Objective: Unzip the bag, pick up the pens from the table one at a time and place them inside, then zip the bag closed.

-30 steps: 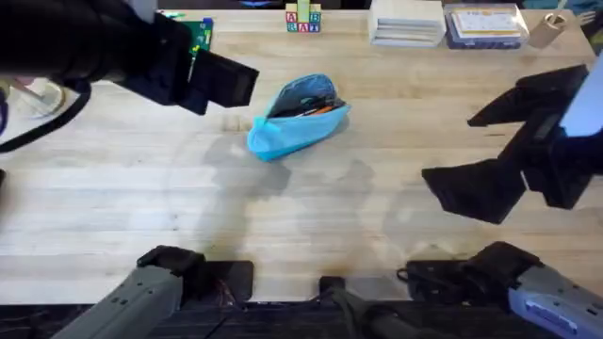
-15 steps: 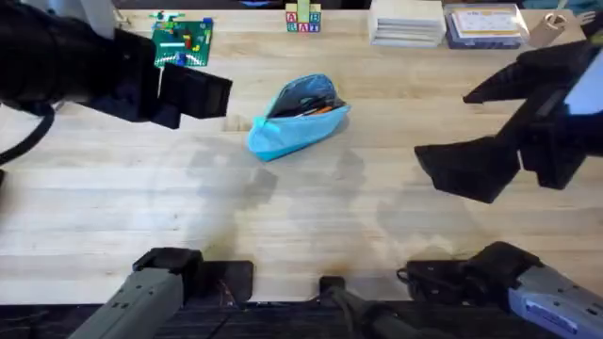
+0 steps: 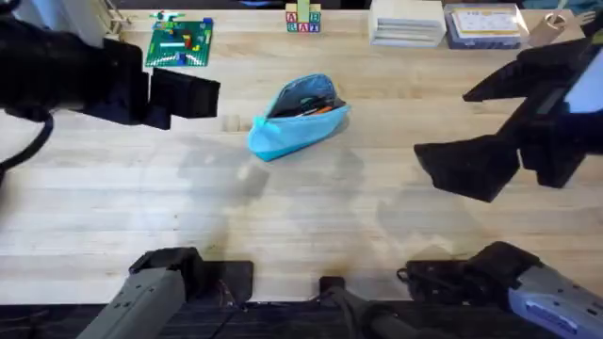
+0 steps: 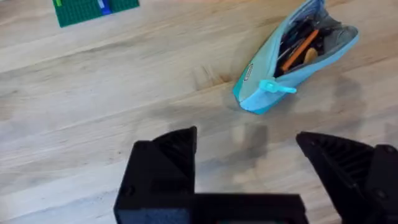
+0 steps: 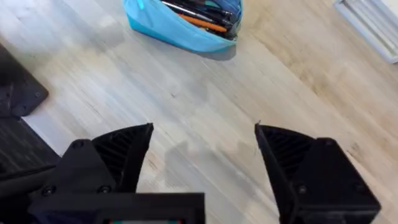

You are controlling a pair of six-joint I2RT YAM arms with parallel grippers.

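Bag [image 3: 298, 117] lies mid-bench [image 3: 301, 217], mouth gaping, pens [image 4: 297, 50] inside. Both tools released: left tool [image 4: 249, 165], right tool [image 5: 202, 155], both well clear. Soft, light pouch; I expect it to slide. I'd pin one end and pinch the zip tab [image 4: 277, 87].

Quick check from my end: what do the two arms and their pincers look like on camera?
Both pincers, left and right, have matte black wedge-shaped fingers with ribbed inner faces. The arms' bases show grey housings, and a black cable loops off the left arm.
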